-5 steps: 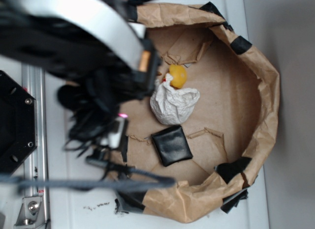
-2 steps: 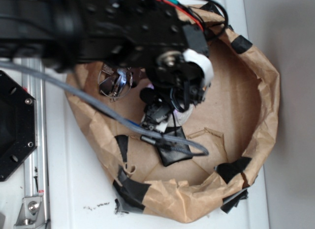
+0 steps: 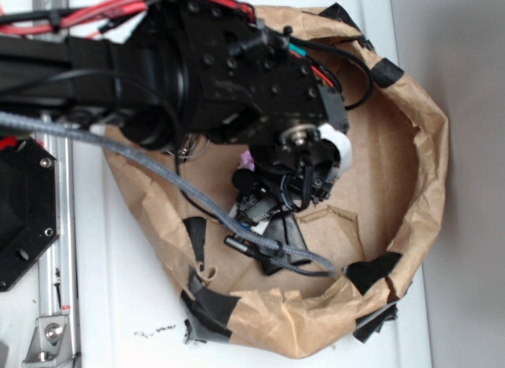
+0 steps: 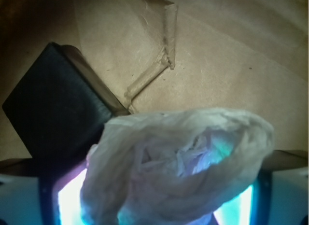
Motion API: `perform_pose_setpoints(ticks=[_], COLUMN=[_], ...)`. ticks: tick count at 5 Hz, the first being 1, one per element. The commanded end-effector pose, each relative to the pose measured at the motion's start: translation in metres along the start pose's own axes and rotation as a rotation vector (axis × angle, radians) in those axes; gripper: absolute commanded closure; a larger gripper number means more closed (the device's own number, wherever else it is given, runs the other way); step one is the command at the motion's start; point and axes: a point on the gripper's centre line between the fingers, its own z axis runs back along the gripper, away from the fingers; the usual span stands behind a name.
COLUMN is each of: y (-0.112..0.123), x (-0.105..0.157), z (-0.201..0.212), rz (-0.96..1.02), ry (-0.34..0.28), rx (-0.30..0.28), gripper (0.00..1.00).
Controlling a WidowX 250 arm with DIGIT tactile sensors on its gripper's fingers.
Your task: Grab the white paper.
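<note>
Tool [image 4: 159, 205] closed on the wrinkled white paper wad [image 4: 178, 167], held between both fingers to lift it clear of the brown paper floor [image 4: 241, 51]; flat black square pouch [image 4: 53, 114] left lying, partly underneath

Brown paper wall [image 3: 430, 147] with black tape patches [image 3: 385, 70] rings the floor. Black pouch [image 4: 53, 109] lies flat on brown paper.

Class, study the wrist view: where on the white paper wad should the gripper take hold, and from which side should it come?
Take the white paper across its wide crumpled body, coming straight down from above. It is soft and rounded, and already lies between the gripper fingers, so squeezing its bulk probably holds best. The black pouch sits beside it, outside the grip.
</note>
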Motion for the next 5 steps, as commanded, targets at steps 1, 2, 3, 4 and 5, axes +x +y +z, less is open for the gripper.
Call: perform_pose_setpoints(ticks=[1, 2, 3, 4, 5], y=[-0.009, -0.004, 0.002, 0.005, 0.001], x=[0.005, 0.004, 0.008, 0.012, 0.013], z=[-0.005, 0.013, 0.051, 0.102, 0.148], rz=[0.027, 0.069, 0.128, 0.200, 0.321], ry=[0.021, -0.006, -0.005, -0.087, -0.184], rx=[0.040, 0.052, 0.050, 0.074, 0.101], gripper=[1.00, 1.00, 1.00, 1.00, 1.00])
